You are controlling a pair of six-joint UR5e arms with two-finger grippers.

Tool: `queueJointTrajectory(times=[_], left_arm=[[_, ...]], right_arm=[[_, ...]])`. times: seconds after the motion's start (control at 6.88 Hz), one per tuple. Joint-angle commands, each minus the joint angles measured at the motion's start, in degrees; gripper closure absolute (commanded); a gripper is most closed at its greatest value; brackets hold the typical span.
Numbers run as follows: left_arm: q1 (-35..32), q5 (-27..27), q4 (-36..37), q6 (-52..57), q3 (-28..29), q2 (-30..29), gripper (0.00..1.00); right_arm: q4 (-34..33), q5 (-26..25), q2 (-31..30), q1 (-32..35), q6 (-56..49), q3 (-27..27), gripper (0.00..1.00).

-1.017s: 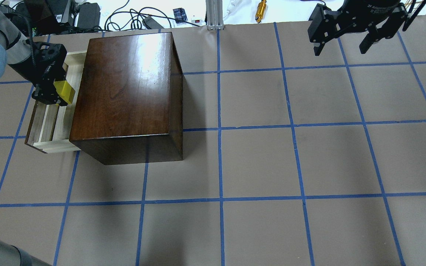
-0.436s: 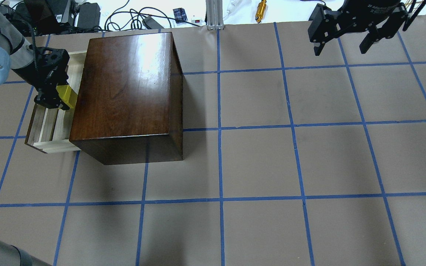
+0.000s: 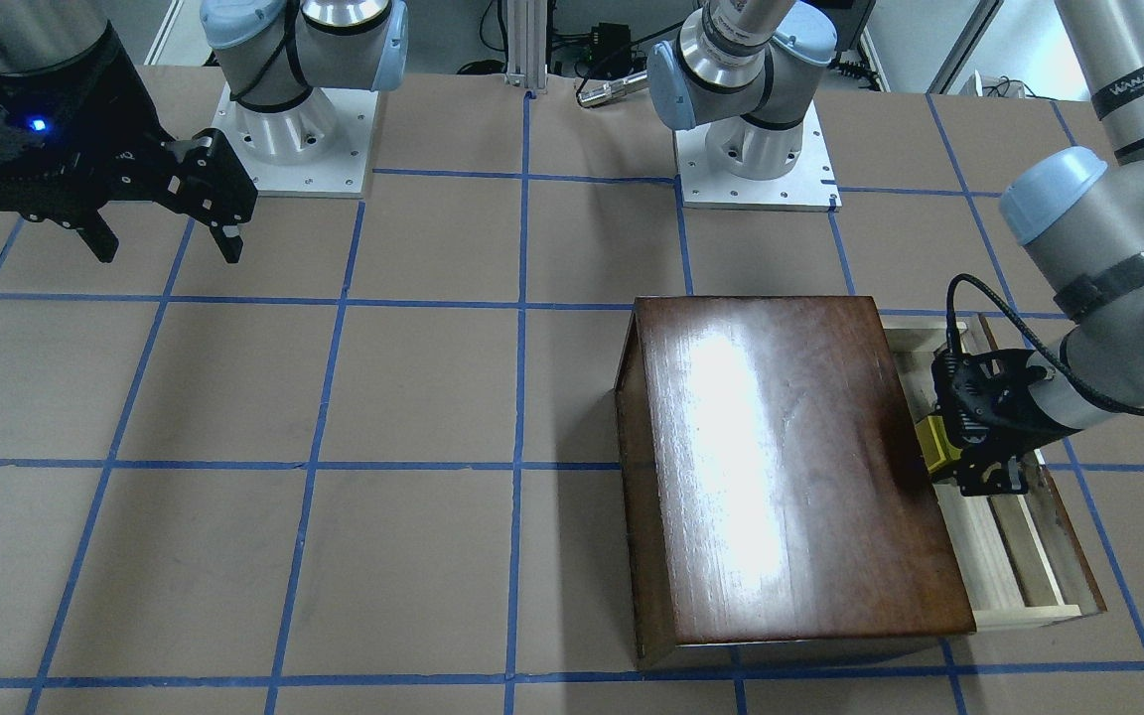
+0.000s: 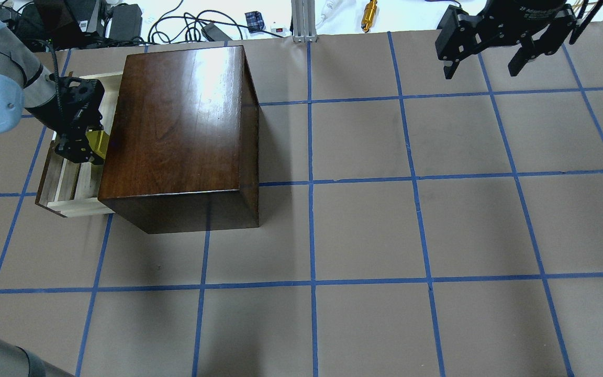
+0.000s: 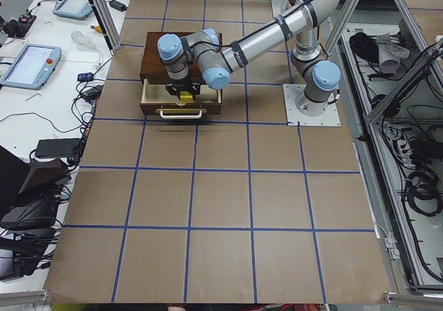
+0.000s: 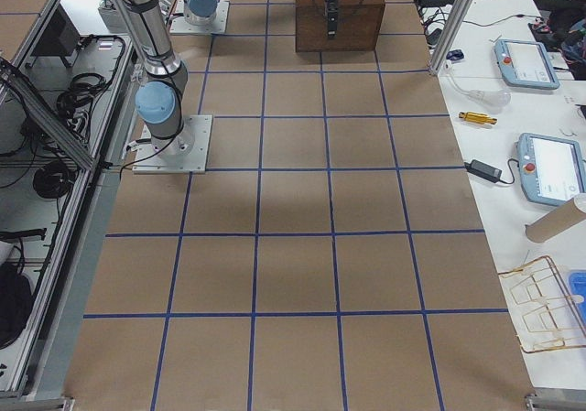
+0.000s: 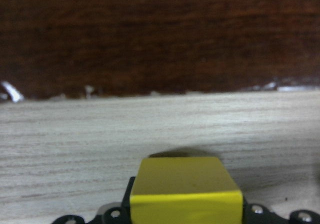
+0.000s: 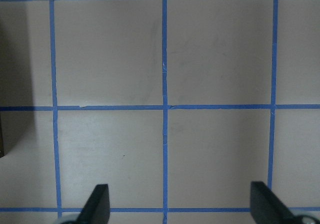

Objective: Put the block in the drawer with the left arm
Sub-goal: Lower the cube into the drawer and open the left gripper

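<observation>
The yellow block [image 4: 97, 143] is between the fingers of my left gripper [image 4: 86, 147], which is opening and low inside the open drawer [image 4: 78, 206], right beside the dark-brown cabinet [image 4: 176, 131]. In the front-facing view the block [image 3: 931, 445] sits at the cabinet's [image 3: 781, 467] edge, with the gripper [image 3: 969, 459] over the drawer [image 3: 1024, 561]. In the left wrist view the block [image 7: 185, 189] hangs just above the pale drawer floor [image 7: 150, 129]. My right gripper [image 4: 482, 65] is open and empty, high at the far right.
The drawer's white handle [image 5: 181, 114] faces the table's left end. Cables, power bricks and a brass tool [image 4: 369, 14] lie beyond the far edge. The right wrist view shows bare brown paper with blue tape lines [image 8: 165, 107].
My left gripper has lowered with the block into the drawer and moved closer to the cabinet's side. The right arm has not moved.
</observation>
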Motion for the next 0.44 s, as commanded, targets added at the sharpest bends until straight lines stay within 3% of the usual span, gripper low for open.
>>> queueJointTrajectory(times=[0.0, 0.29], left_arm=[[-0.1, 0.4, -0.4, 0.1, 0.7, 0.4, 0.0], [-0.2, -0.2, -6.0, -2.0, 2.3, 3.9, 0.0]], right_arm=[[0.0, 0.0, 0.0, 0.0, 0.0, 0.0, 0.0], [0.0, 0.0, 0.0, -0.1, 0.0, 0.0, 0.0]])
